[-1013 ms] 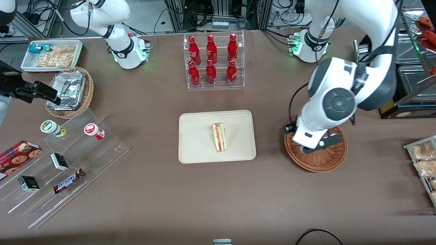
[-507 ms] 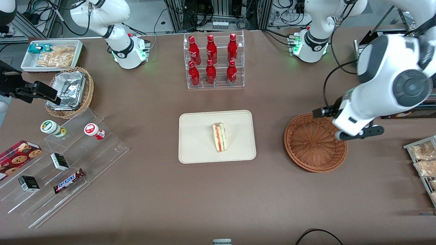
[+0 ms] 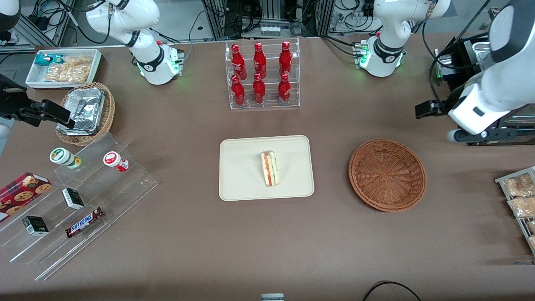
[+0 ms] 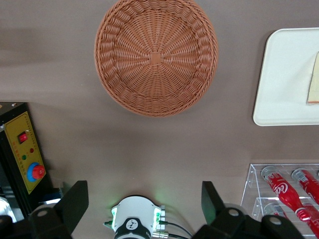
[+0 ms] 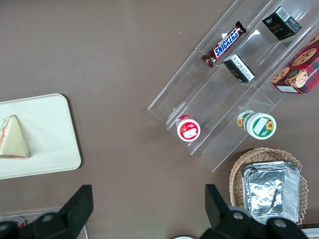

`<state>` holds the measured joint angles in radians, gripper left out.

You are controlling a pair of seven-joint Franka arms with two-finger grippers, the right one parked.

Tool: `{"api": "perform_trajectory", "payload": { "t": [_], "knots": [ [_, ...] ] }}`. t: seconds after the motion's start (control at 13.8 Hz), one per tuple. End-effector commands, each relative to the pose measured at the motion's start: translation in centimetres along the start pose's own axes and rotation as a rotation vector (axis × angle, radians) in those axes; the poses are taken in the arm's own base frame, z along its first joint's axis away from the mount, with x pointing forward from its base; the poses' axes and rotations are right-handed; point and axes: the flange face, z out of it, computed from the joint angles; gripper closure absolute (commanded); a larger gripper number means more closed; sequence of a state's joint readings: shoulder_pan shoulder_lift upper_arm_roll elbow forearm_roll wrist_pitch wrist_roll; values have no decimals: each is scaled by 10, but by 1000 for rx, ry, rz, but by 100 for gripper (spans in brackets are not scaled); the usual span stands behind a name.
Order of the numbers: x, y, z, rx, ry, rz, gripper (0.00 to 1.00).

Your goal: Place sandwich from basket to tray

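Sandwich first: in the front view it lies on the tray at frame centre, a wedge on its side with the filling edge showing. The basket, right of centre, holds nothing. My gripper hangs at the right edge, above and farther from the camera than the basket, well apart from it.

From my wrist camera, the basket shows only bare weave. The tray and a sliver of sandwich sit at the frame's edge. My fingers are spread wide, nothing between them.

The right wrist view shows the sandwich flat on the tray, at the left edge.

I judge the placing done. The sandwich looks light, soft and easily crushed; any regrip should pinch gently across the bread faces, near the thick end, not the filling.
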<state>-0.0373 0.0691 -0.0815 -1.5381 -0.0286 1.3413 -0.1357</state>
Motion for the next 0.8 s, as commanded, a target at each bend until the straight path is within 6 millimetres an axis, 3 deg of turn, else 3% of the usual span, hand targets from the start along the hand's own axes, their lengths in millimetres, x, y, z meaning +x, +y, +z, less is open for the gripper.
{"api": "perform_trajectory", "payload": {
  "t": [0.0, 0.36, 0.72],
  "knots": [
    [-17, -18, -11, 8, 25, 8, 0],
    [-39, -36, -34, 56, 77, -25, 0],
    [-39, -37, -21, 47, 90, -29, 0]
  ]
}}
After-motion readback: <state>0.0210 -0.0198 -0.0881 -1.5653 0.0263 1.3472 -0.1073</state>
